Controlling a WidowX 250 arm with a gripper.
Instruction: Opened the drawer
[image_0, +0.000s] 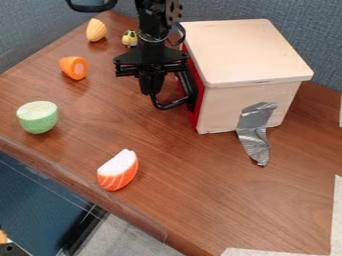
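The gripper (152, 86) hangs down at upper centre, left of a pale wooden box (244, 55). The box's narrow red front (195, 111) faces left and is partly hidden by the arm. A curved black handle (175, 103) stands out from this red front, and its left end meets the gripper's lower tip. Whether the handle is held cannot be told. No gap shows between the red front and the box.
Silver tape (255, 134) runs from the box's side onto the wooden table (200, 200). A salmon-coloured piece (118, 170) lies near the front edge. Leftward are a green half (38, 117), an orange piece (74, 67) and a yellow one (96, 30). A small yellow toy (129, 38) sits behind the gripper.
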